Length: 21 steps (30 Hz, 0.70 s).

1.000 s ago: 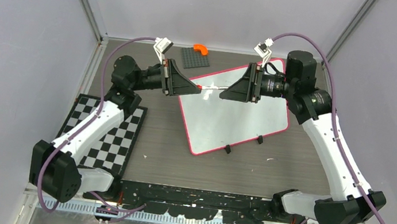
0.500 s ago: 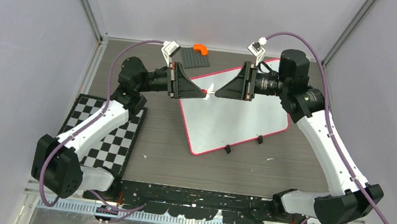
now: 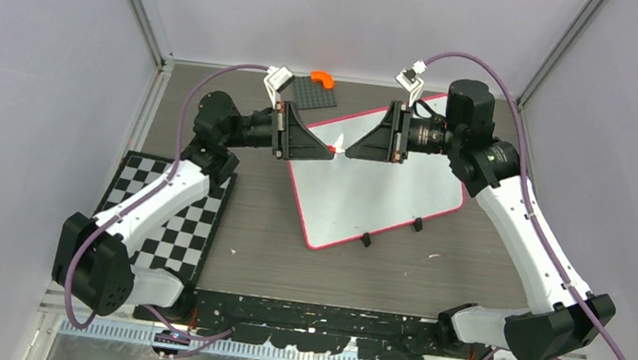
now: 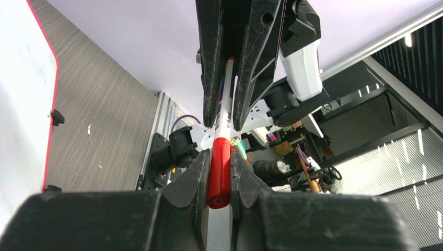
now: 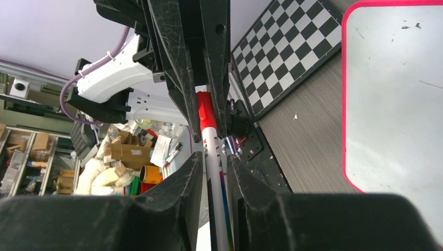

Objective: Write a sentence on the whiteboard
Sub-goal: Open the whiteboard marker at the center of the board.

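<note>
Your large flat white whiteboard with the thin pink-red rim (image 3: 379, 193) lies on the dark wood-grain counter (image 3: 260, 247), toward 2 o'clock from its middle. Above the board's 10 o'clock corner your left claw (image 3: 324, 149) is clenched on the red cap of a white marker pen (image 4: 220, 172). Your right claw (image 3: 349, 151) is still part open around its white barrel. A black-and-white checkerboard mat (image 3: 171, 216) lies at 8 o'clock.
</note>
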Motion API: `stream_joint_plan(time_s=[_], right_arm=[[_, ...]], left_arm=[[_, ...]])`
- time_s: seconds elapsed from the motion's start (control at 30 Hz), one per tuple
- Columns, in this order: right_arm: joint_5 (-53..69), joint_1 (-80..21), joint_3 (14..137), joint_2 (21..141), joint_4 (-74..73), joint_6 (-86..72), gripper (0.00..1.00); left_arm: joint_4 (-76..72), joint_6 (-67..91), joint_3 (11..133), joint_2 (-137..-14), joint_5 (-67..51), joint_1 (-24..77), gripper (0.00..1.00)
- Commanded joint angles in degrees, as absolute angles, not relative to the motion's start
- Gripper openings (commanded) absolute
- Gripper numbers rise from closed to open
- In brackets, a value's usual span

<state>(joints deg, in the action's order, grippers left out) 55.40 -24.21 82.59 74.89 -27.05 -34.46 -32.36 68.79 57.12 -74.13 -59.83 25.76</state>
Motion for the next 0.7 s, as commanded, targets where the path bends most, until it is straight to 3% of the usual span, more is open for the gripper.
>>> stream_joint_plan(time_s=[0.0, 0.13, 0.27, 0.37, 0.5, 0.57, 0.67], right_arm=[[58.17, -25.44, 83.47, 73.92, -24.44, -34.34, 0.28], [58.25, -25.52, 83.50, 73.92, -24.44, -34.37, 0.25], [58.18, -25.51, 83.57, 73.76, -24.44, -34.21, 0.03], [58.71, -25.51, 83.58, 73.48, -25.12, -33.49, 0.00], [59.39, -25.43, 83.43, 73.13, -25.33, -33.54, 0.33], [59.61, -25.41, 83.42, 73.11, -25.28, -33.75, 0.38], [60.03, -25.35, 83.54, 73.13, -24.89, -33.99, 0.39]], left_arm=[[-31.90, 67.79, 58.60, -75.08, -60.21, 26.69, 0.00], [-31.85, 67.79, 58.70, -75.22, -60.52, 26.87, 0.00], [-31.22, 67.71, 58.76, -75.26, -60.69, 26.98, 0.00], [-30.33, 67.13, 58.75, -74.99, -60.69, 26.98, 0.00], [-29.67, 66.80, 58.64, -74.72, -61.21, 26.98, 0.00], [-29.66, 66.81, 58.41, -74.48, -61.32, 26.94, 0.00], [-29.43, 66.85, 57.99, -74.06, -61.52, 26.82, 0.00]])
